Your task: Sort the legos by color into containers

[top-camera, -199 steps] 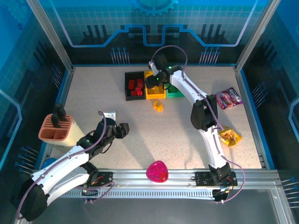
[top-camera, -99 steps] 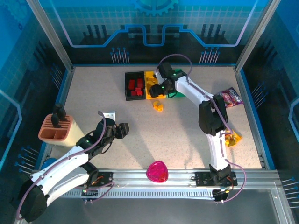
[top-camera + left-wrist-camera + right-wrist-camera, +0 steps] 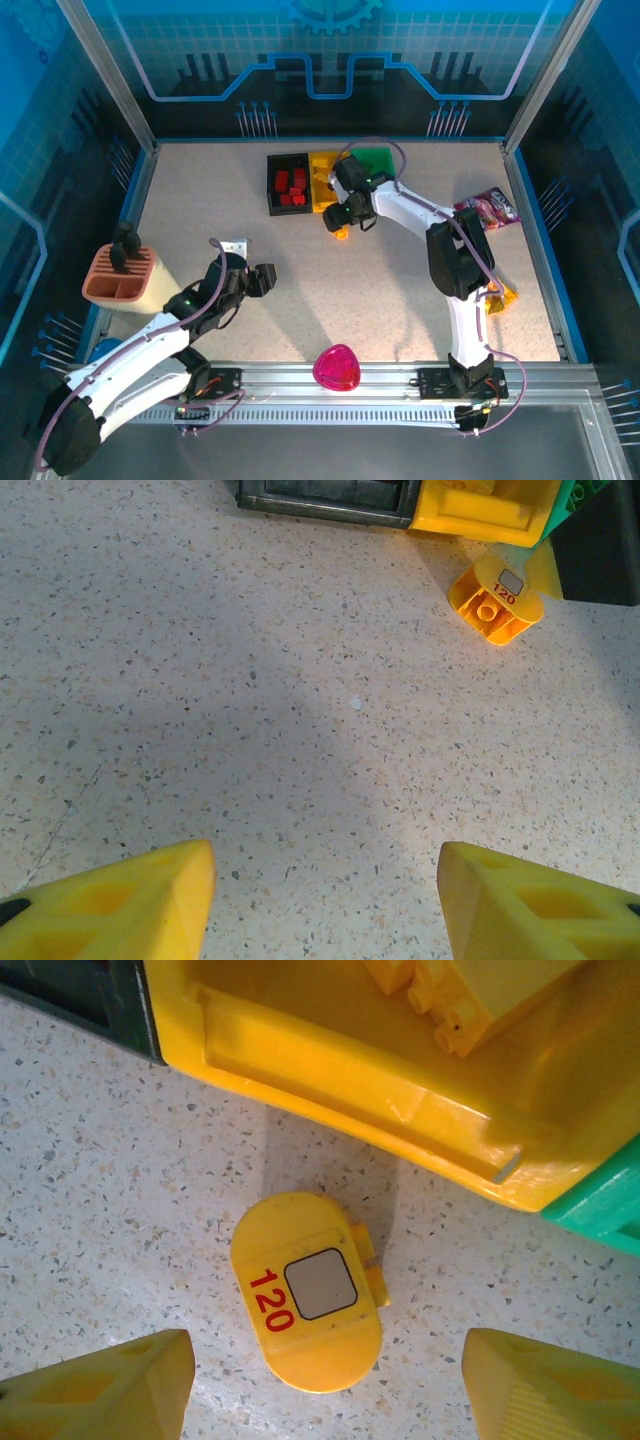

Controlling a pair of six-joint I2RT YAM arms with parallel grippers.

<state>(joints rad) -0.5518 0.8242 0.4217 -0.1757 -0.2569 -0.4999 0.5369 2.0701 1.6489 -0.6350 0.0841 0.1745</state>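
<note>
Yellow lego (image 3: 308, 1290) "120": beside yellow bin (image 3: 300, 1070).
My right pincer (image 3: 325, 1372): apart, over it.
My left pincer (image 3: 325, 885): apart, empty.

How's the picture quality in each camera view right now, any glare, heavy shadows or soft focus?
Top external: sharp, blue cast at the edges, soft shadows on the table. Left wrist: speckled surface crisp, a broad dim band across the middle, the left fingers slightly soft. Right wrist: the yellow lego marked 120 is crisp, a small glint on the yellow bin rim, the right fingers slightly soft.
</note>
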